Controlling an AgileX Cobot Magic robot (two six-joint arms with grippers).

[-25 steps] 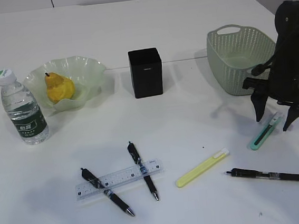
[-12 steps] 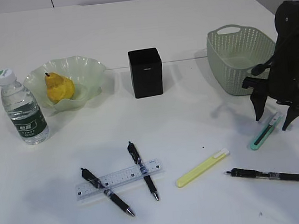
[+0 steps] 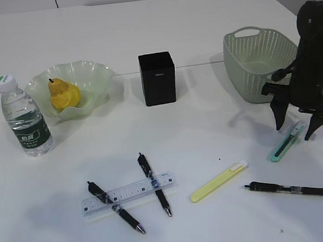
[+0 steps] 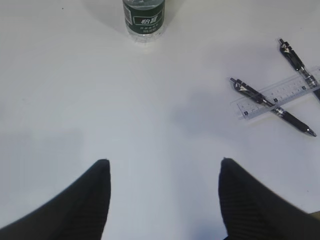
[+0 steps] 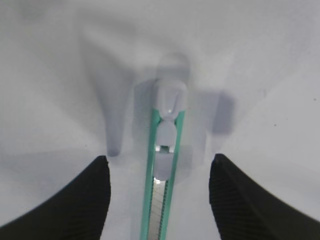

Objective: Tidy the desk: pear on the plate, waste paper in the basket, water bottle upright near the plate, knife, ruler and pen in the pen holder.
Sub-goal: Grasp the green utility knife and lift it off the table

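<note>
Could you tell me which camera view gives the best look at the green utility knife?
The right wrist view: the green utility knife fills the frame centre, lying on the desk between the open jaws, blade segments visible. The exterior view shows it small, between the right gripper's fingers. The left wrist view misses it.

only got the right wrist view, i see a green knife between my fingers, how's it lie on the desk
Observer: The green knife lies flat in front of the basket, with the right pincer open above it.
Operator: pear done
Observer: Yes, the pear sits in the plate, and the water bottle stands upright beside it.
Operator: what else is loose
Observer: A yellow knife, three pens and the ruler lie loose; two pens cross the ruler.
</note>
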